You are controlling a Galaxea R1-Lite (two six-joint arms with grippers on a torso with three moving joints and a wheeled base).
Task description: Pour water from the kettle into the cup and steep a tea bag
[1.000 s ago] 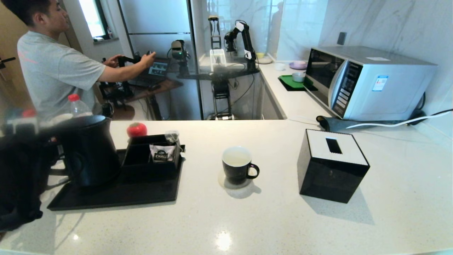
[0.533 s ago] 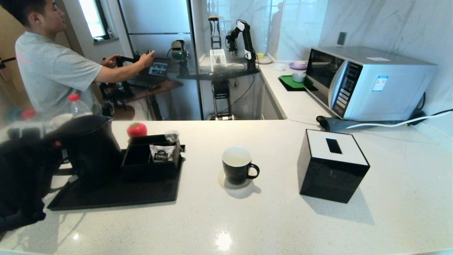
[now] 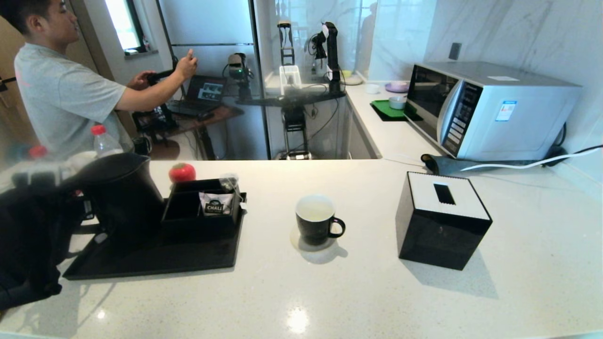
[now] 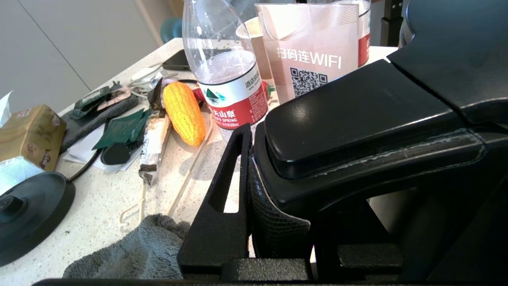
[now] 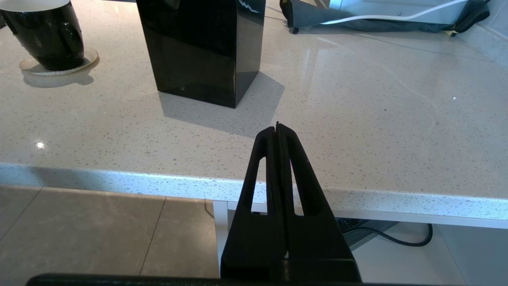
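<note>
The black kettle (image 3: 120, 197) leans a little over the left end of the black tray (image 3: 150, 263). My left gripper (image 4: 301, 186) is shut on its loop handle (image 4: 357, 127); one finger (image 4: 222, 190) shows, the other is hidden behind the handle. On a pale coaster in the middle of the counter stands the cup (image 3: 314, 219), also seen in the right wrist view (image 5: 43, 35). A small translucent tea bag (image 3: 230, 181) sticks up from the black compartment box (image 3: 200, 221). My right gripper (image 5: 277, 127) is shut and holds nothing, at the counter's front edge, right of the cup.
A white CHALI sachet (image 3: 215, 203) sits in the compartment box. A black tissue box (image 3: 440, 221) stands right of the cup, with a microwave (image 3: 490, 108) behind it. Left of the tray are a water bottle (image 4: 230, 79), a kettle base (image 4: 27, 214) and a grey cloth (image 4: 131, 250).
The kettle has shifted slightly to the right and tipped, with my left arm following it. The person at the back has raised a hand. The right gripper has not moved.
</note>
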